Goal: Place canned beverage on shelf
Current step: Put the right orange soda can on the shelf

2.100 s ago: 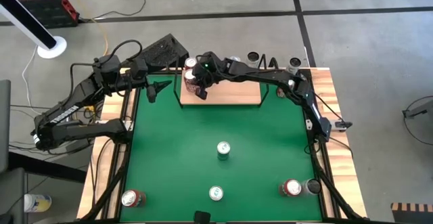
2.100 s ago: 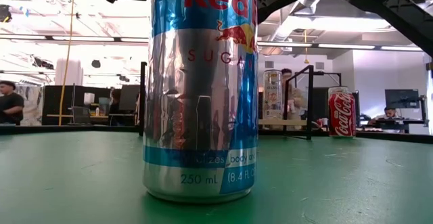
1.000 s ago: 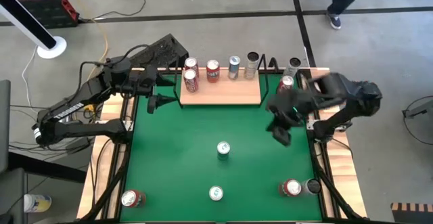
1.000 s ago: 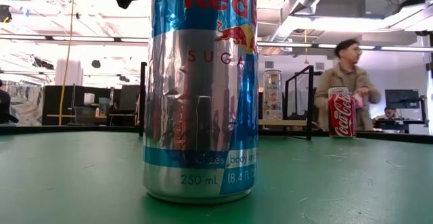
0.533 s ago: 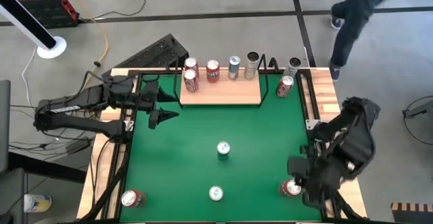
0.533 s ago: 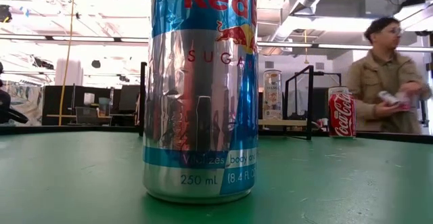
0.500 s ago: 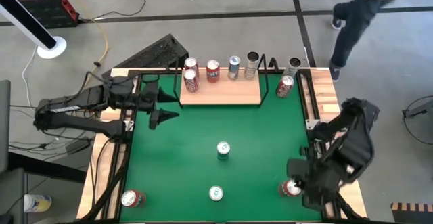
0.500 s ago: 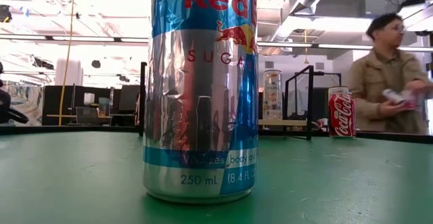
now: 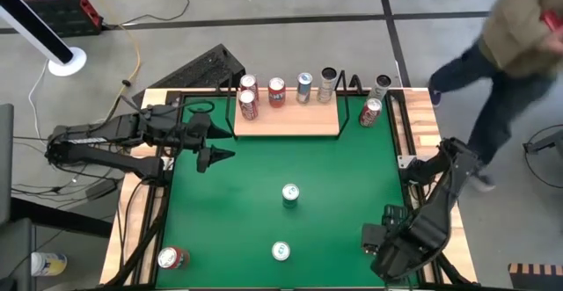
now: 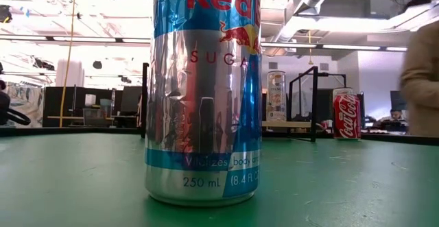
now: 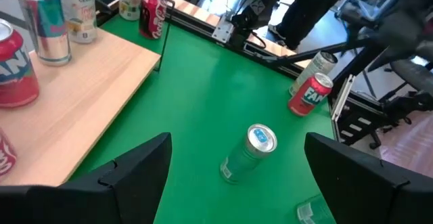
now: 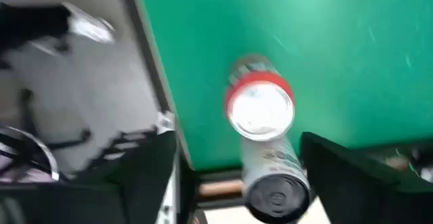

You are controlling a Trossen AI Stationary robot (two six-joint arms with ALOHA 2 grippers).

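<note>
The shelf (image 9: 286, 120), a light-wood board, lies at the table's far edge with several cans standing on it, among them a red one (image 9: 249, 105). A red-topped can (image 12: 260, 109) stands upright in the near right corner. My right gripper (image 9: 380, 238) hangs open over it, pointing down, one finger to each side and clear of it (image 12: 238, 143). My left gripper (image 9: 215, 156) is open and holds nothing at the table's left, near the shelf's left end (image 11: 233, 163). A silver can (image 9: 290, 193) stands mid-table.
More cans stand loose: one at the near middle (image 9: 281, 251), a red one in the near left corner (image 9: 169, 258), a red one right of the shelf (image 9: 370, 111). A grey can (image 12: 274, 190) is beside the red-topped one. A person (image 9: 519, 45) walks past the far right corner.
My right gripper has swung from the table's right side toward the near right corner and come over the red-topped can. My left gripper has moved from the shelf's left end toward the near edge. A person has walked along beyond the table's far right.
</note>
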